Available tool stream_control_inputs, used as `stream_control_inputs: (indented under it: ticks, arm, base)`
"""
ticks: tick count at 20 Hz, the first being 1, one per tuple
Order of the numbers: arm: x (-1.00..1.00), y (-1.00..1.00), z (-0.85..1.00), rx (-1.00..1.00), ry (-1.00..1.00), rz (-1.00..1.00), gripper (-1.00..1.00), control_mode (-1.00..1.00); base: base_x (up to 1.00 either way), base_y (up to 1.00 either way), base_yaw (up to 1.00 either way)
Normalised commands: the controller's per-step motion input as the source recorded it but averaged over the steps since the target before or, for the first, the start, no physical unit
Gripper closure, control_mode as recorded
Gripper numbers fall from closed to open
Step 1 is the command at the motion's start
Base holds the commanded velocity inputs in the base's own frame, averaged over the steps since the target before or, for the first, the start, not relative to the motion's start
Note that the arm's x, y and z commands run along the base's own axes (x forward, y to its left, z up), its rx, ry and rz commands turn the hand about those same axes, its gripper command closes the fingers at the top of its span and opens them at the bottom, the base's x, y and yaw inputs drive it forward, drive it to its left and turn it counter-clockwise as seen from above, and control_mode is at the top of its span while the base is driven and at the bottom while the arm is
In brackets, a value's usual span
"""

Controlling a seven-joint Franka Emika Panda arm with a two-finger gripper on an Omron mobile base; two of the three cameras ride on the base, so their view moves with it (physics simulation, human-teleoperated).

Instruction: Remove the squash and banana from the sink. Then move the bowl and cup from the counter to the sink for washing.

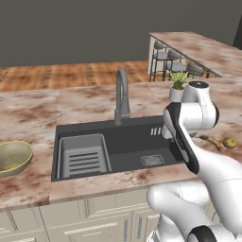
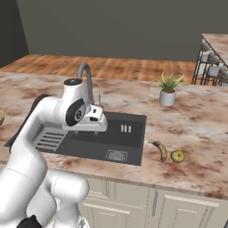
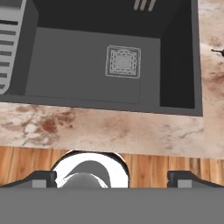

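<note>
Right base view shows the marble table (image 2: 196, 133) carrying the dark sink (image 2: 133, 142), its ribbed tray insert (image 2: 49, 139) at the left end and gooseneck faucet (image 2: 84, 73) behind. On the table's left, the olive bowl (image 1: 14, 156) sits. Right of the sink lie the banana (image 2: 161, 150) and squash (image 2: 177, 156), just beside each other. Above the basin, the hand (image 3: 112, 179) hangs spread wide, holding nothing.

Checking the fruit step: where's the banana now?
On the counter right of the sink, the banana lies beside the squash, in both base views.
</note>
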Motion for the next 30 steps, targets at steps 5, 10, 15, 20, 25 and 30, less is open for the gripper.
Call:
stream_control_inputs:
  ticks: [5,10,15,20,25,30]
  arm:
    - [-0.14,0.42,0.05,0.0,0.0,0.0,-1.0,-1.0]
    - [-0.18,0.41,0.01,0.0,0.0,-0.03,-1.0,-1.0]
    - [-0.16,0.38,0.0,0.0,0.0,-0.03,-1.0,-1.0]
    - [-0.09,0.41,0.01,-0.01,0.0,-0.01,-1.0,-1.0]
    - [-0.01,0.35,0.06,-0.12,-0.05,0.0,-1.0,-1.0]
    - [0.0,0.38,0.02,-0.04,0.0,0.0,-1.0,-1.0]
  base:
    - [0.0,0.0,0.0]
    - [0.0,0.0,0.0]
    - [0.0,0.0,0.0]
    - [0.0,0.0,0.0]
    - [0.0,0.0,0.0]
    - [0.0,0.0,0.0]
